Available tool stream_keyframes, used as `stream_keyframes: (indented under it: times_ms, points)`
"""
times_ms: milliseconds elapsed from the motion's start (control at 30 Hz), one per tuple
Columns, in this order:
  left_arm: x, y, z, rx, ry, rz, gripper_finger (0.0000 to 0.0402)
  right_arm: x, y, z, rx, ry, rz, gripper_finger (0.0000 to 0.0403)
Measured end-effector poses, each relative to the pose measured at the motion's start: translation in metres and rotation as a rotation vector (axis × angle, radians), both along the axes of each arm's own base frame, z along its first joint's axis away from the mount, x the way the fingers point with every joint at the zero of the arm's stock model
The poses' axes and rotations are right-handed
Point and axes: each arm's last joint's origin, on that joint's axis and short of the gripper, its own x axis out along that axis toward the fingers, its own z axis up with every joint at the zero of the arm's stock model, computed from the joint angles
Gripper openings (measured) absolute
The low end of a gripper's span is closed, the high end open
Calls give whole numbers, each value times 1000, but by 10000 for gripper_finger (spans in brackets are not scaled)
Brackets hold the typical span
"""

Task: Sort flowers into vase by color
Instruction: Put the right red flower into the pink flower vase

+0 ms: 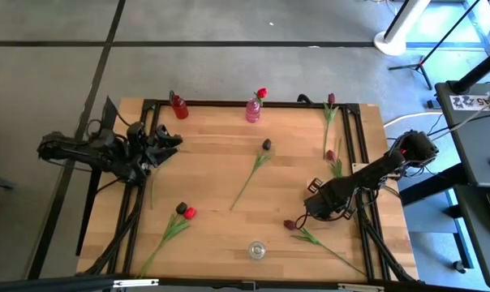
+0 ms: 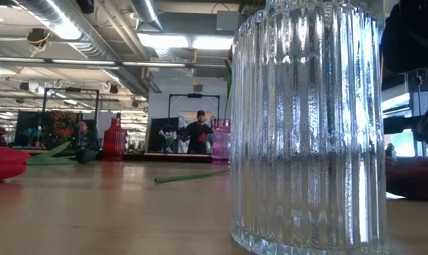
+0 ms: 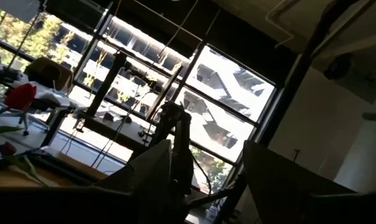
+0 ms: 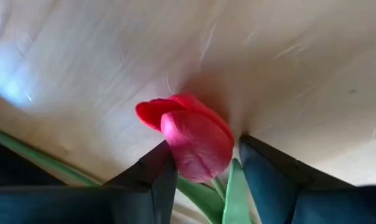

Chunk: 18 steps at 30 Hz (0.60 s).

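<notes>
My right gripper (image 1: 307,214) is low over the table's near right part, open. Its fingers stand on either side of a maroon-pink tulip's (image 4: 197,140) head base, and the tulip (image 1: 290,224) lies on the table with its stem running toward the far edge. My left gripper (image 3: 203,177) is open and empty, raised over the table's left side (image 1: 174,139). Other tulips lie flat on the wood: a dark one (image 1: 267,144) mid-table, two maroon ones (image 1: 331,99) (image 1: 330,154) on the right, and a dark and red pair (image 1: 185,212) near left. One red tulip (image 1: 262,93) stands in the pink vase (image 1: 253,111). My right gripper: one finger (image 4: 157,177) lies right against the tulip's head where it meets the stem (image 4: 218,185); I cannot tell whether it touches. The fingers come from above at a slant, and the tulip lies on the table.
A red vase (image 1: 178,106) stands at the far edge beside the pink one. A clear ribbed glass vase (image 1: 256,251) (image 2: 306,127) stands at the near edge. A bare green stem (image 1: 152,188) lies under my left arm. A person (image 2: 198,131) shows far behind the table.
</notes>
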Motion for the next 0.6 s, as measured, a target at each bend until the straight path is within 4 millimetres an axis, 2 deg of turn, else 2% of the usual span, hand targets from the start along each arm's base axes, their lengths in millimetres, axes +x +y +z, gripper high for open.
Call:
stream_keyframes:
  times_ms: [200,300,367,500,600]
  points:
    - [2,1,0,12,9,61,195,7,2,7,-20,-25,32,70]
    - [1,2,0,0,12,99,195,23,9,22,-14,-107,33,18]
    - [1,3,0,-9,13,126,195,31,12,36,-20,-134,53,12]
    - [1,5,-1,-17,19,178,195,60,20,74,-47,-323,95,36]
    - [1,6,-1,3,26,214,195,82,16,110,-15,-442,-2,35]
